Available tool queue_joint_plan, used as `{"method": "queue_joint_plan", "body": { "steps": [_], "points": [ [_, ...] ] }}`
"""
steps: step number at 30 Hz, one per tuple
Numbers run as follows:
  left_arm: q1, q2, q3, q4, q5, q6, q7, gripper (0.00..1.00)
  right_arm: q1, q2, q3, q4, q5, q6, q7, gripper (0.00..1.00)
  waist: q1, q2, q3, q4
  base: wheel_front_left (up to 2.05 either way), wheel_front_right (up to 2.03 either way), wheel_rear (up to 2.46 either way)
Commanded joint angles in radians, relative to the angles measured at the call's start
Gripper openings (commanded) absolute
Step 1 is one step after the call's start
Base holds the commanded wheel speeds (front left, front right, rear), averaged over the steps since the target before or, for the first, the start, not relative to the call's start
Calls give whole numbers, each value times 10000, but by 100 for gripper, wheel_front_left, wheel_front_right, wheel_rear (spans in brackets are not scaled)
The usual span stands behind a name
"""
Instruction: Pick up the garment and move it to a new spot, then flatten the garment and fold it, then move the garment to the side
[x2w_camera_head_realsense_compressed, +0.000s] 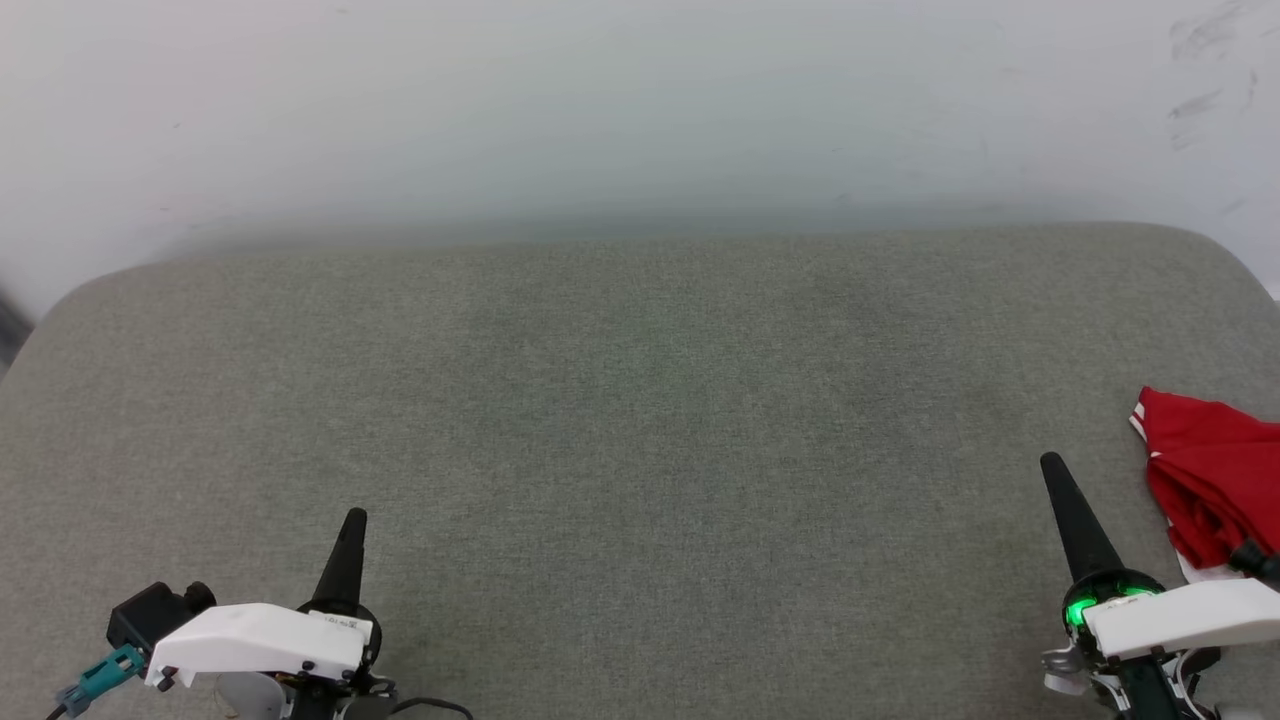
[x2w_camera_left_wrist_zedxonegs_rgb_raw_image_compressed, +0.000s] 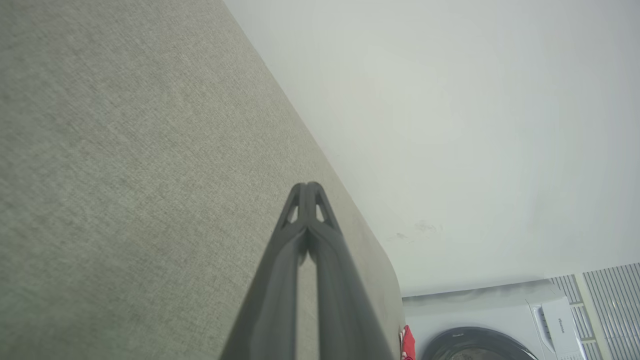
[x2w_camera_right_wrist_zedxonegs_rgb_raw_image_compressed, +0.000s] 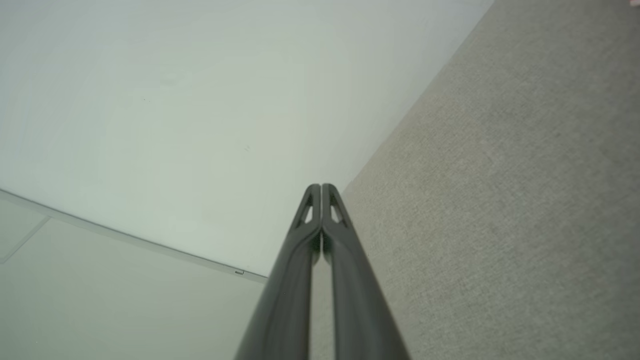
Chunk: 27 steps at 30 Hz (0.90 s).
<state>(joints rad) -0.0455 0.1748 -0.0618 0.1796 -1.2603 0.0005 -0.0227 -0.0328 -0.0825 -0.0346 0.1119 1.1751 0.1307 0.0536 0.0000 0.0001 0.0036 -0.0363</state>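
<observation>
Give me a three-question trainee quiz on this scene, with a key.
1. True or false: the left gripper holds the garment.
2. Which is nearer the garment? A) left gripper B) right gripper
3. Fill in: the garment lies bunched on the grey padded surface at the head view's ____ edge.
Key: 1 false; 2 B; 3 right.

Grey cushion surface (x2w_camera_head_realsense_compressed: 640, 420) open across middle; crumpled garment (x2w_camera_head_realsense_compressed: 1215, 480) at right edge; wall (x2w_camera_head_realsense_compressed: 640, 100) behind.
</observation>
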Motion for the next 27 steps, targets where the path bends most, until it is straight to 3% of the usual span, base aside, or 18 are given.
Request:
{"method": "queue_joint_plan", "body": {
  "steps": [1, 27],
  "points": [
    [-236, -39, 119, -26, -208, -98, 59, 0, -227, -56, -30, 14, 287, 2, 24, 0, 0, -1, 0, 9, 0, 0, 0],
    [-495, -619, 920, 353, -2142, -795, 691, 0, -561, -11, -224, 733, 2726, 1, 157, 0, 0, -1, -2, 182, 0, 0, 0]
  ]
}}
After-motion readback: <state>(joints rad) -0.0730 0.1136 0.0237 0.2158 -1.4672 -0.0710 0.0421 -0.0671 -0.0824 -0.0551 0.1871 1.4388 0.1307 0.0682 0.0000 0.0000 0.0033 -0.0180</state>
